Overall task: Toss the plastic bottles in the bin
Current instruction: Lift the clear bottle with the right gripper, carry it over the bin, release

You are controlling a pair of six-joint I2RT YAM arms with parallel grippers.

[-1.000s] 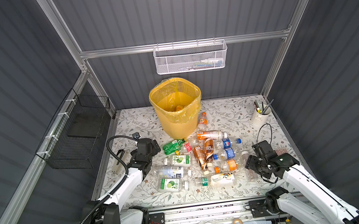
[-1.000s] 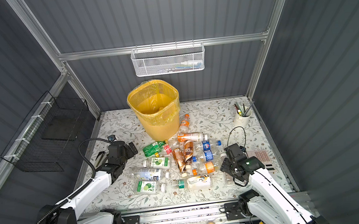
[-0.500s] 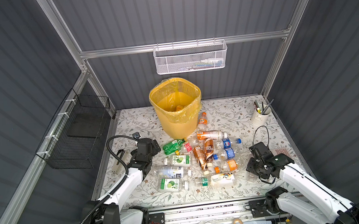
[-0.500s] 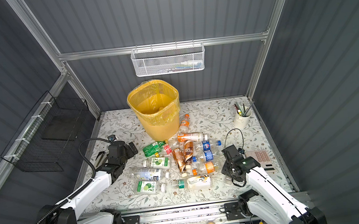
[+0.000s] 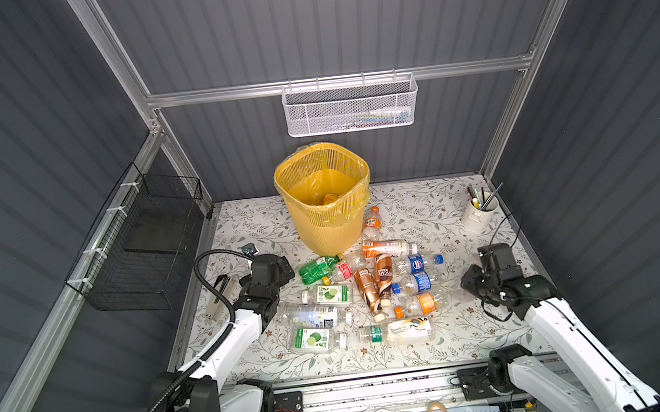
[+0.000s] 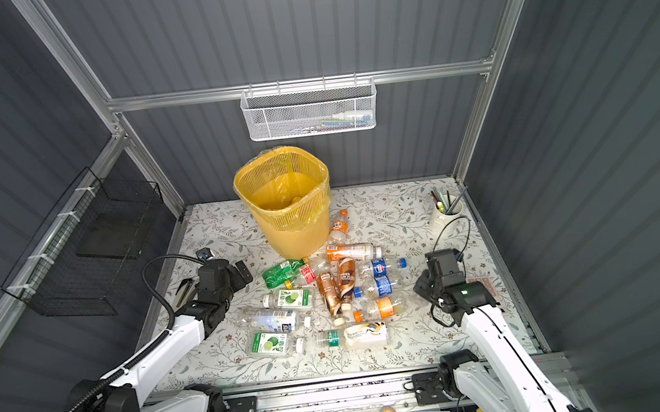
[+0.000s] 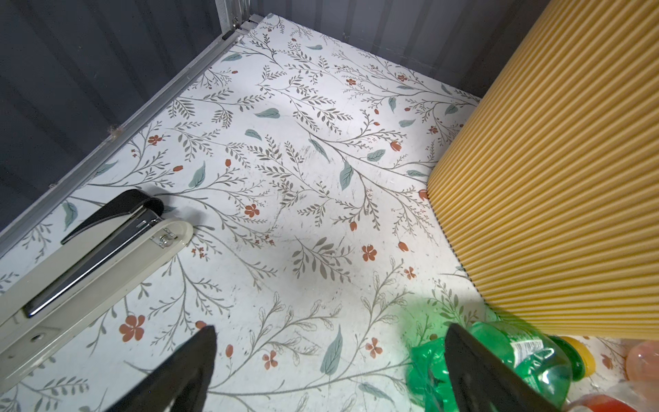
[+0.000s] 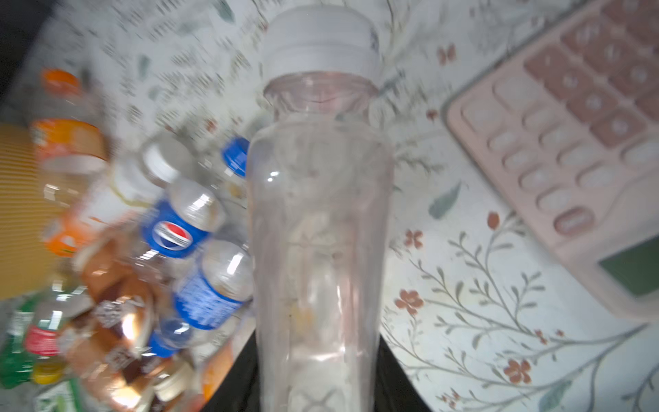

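Note:
The yellow lattice bin point(image 5: 323, 199) point(image 6: 284, 203) stands at the back of the floral table, with a bottle inside it. Several plastic bottles point(image 5: 370, 290) point(image 6: 329, 295) lie in a pile in front of it. My right gripper point(image 8: 317, 378) point(image 5: 469, 280) is shut on a clear bottle with a white cap point(image 8: 317, 214), at the pile's right edge. My left gripper point(image 7: 330, 331) point(image 5: 283, 267) is open just left of the all-green bottle point(image 7: 517, 353) point(image 5: 318, 269). One finger overlaps the green bottle and nothing lies between the fingers. The bin's wall point(image 7: 552, 178) rises close beside it.
A stapler point(image 7: 89, 249) point(image 5: 220, 289) lies by the left rail. A pink calculator point(image 8: 570, 142) lies right of the held bottle. A white cup of pens point(image 5: 480, 212) stands at the back right. A white mesh basket point(image 5: 351, 106) and a black wire basket point(image 5: 145, 251) hang on the walls.
My right gripper has closed on the clear bottle and shifted slightly toward the back of the table. The left arm has not moved.

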